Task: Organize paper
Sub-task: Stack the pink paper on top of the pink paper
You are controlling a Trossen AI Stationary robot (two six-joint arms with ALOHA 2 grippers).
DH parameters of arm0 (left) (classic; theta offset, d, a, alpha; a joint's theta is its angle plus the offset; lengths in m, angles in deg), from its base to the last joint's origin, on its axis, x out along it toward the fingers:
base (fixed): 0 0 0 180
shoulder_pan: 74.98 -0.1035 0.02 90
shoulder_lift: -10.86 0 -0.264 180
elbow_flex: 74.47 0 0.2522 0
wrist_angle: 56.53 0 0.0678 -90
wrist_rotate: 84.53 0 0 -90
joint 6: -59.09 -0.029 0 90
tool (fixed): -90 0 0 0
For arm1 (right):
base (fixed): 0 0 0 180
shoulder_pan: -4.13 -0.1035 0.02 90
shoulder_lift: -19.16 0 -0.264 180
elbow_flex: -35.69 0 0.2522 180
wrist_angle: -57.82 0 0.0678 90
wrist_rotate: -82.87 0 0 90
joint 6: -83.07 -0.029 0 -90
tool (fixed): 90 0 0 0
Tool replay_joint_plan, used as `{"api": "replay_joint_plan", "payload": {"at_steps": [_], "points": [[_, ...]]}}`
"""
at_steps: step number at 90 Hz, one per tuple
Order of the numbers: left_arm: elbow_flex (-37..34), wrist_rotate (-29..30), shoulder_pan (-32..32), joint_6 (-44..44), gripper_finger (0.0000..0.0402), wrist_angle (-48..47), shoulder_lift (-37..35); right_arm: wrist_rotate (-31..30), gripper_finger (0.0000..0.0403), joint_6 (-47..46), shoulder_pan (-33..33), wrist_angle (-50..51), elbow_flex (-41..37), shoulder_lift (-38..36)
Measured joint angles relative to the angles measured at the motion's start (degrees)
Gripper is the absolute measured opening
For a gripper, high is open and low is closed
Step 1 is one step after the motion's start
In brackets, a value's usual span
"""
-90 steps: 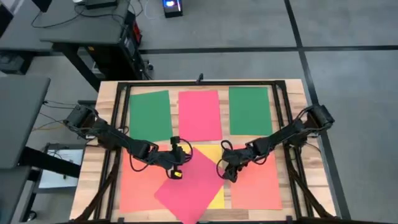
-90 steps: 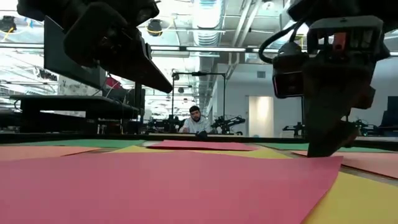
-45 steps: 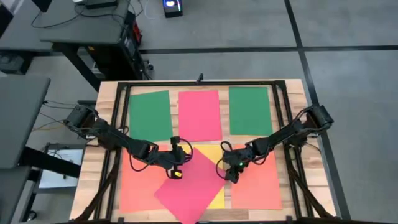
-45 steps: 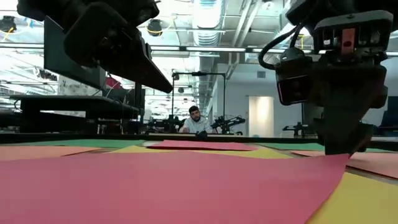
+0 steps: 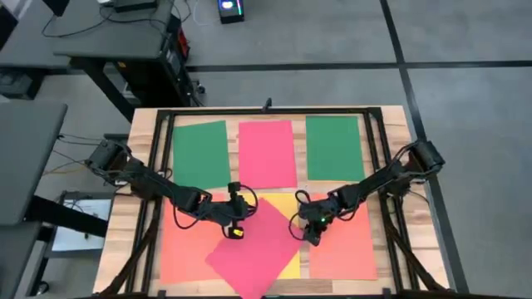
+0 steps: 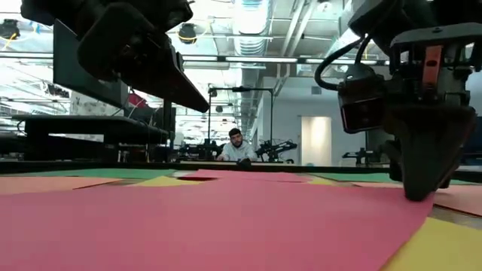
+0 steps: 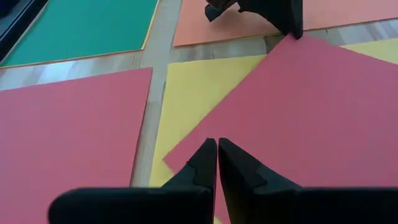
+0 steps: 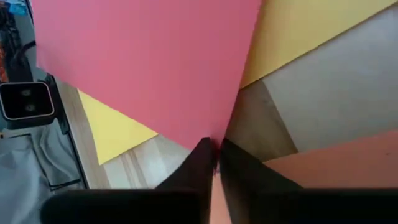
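A: What lay on the table [image 5: 141, 166], going left to right?

B: Back row: green sheet [image 5: 199, 154], then pink-red sheet [image 5: 266, 153], then a 2nd green sheet [image 5: 333, 147], each flat and square to the frame [image 5: 268, 110], w/ bare wood between them. Front row: orange sheet [image 5: 184, 249] at left, yellow sheet [image 5: 285, 203] in the middle, 2nd orange sheet [image 5: 345, 249] at right.

A: And the crooked one?

B: Turned pink-red sheet [image 5: 256, 247], rotated like a diamond, lying over the yellow one and overlapping the left orange one; its near corner reached the table's front edge.

A: Left gripper?

B: Left gripper [image 5: 237, 223] was at the diamond's left-hand upper edge, near its far corner. In the left wrist view the fingers [image 7: 202, 163] were pressed together, tips right at the paper's edge. Couldn't tell if any paper was pinched between them.

A: Right gripper?

B: Right gripper [image 5: 311, 234] sat at the diamond's right corner. In the right wrist view its fingers [image 8: 202, 152] were closed w/ the pink-red corner running in between the tips, so it was gripping that sheet. Low view showed the tip down on the paper.

A: Anyone behind?

B: One person [image 6: 236, 147] seated far back in the room.
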Motion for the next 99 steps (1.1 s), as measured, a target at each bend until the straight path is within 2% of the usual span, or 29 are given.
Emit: {"api": "replay_joint_plan", "payload": {"at_steps": [23,42,61,73,86,99], "points": [[0.0,0.0,0.0,0.0,0.0000,0.0,0.0,-0.2,0.0001,1.2,0.1,0.0,0.0,-5.5],[0.0,0.0,0.0,-0.1,0.0000,0.0,0.0,-2.0,0.0000,3.9,2.6,2.6,0.0,-11.9],[0.5,1.7,0.0,-5.6,0.0000,5.1,-1.1,-4.2,0.0000,9.4,9.8,9.6,0.0,-18.5],[2.1,2.7,0.0,-11.1,0.0000,5.2,-2.1,-4.4,0.0000,13.6,15.8,12.7,0.7,-21.3],[3.7,4.9,0.0,-16.4,0.0000,5.3,-2.4,-4.4,0.0000,20.4,21.8,19.6,5.3,-22.1],[4.2,5.3,-0.7,-17.5,0.0000,5.2,-2.4,-4.4,0.0000,26.7,26.9,22.7,10.9,-20.8]]}}
